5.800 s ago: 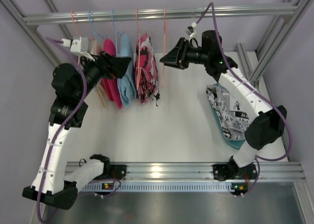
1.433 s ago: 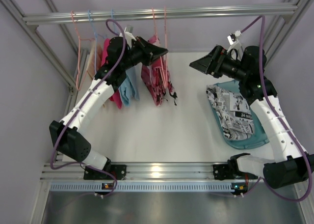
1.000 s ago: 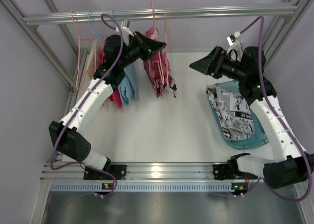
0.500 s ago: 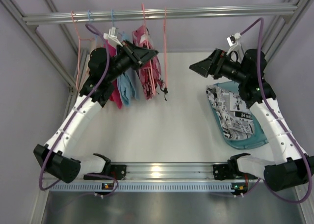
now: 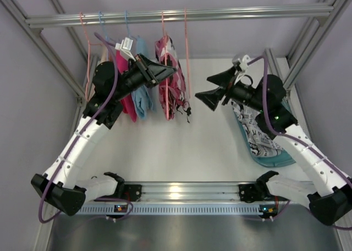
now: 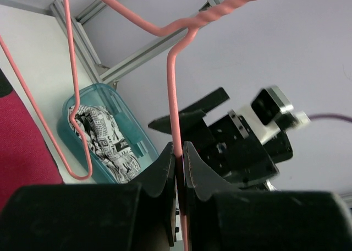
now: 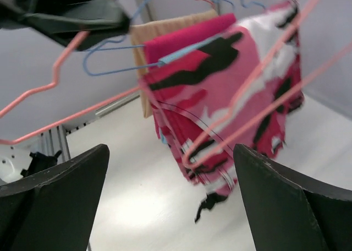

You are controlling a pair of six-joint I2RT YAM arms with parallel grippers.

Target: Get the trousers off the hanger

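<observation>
Top external view, holdings on a white tabletop inside an aluminium frame.

1. Pink-red cloth trousers with black and white patches [image 5: 175, 91]: soft, folded, draped over wire and hanging below the ribbed aluminium rail [image 5: 220, 13]. The right wrist view shows camouflage-like blotches and a frayed black end; no writing is visible.
2. Thin pink wire hanger [image 6: 172, 97], twisted at the neck, with its hook over the rail.
3. Left gripper [image 6: 179, 152]: matt black wedge fingers are pinched tight on the hanger's wire just under the twist.
4. Right gripper [image 5: 202, 91]: black, with jaws spread wide and nothing between them, near the patched trousers and apart from them.
5. Black-and-white comic-print trousers [image 5: 264, 141]: folded, lying in a translucent teal plastic tray [image 5: 275, 160] at the right. The printed lettering is too small to read.
6. Light-blue garment [image 5: 142, 99], magenta garment [image 5: 127, 105] and tan garment [image 7: 165, 28]: plain cloth, hanging left of the patched trousers.
7. Blue wire hanger [image 7: 104, 72], beside the tan cloth.
</observation>
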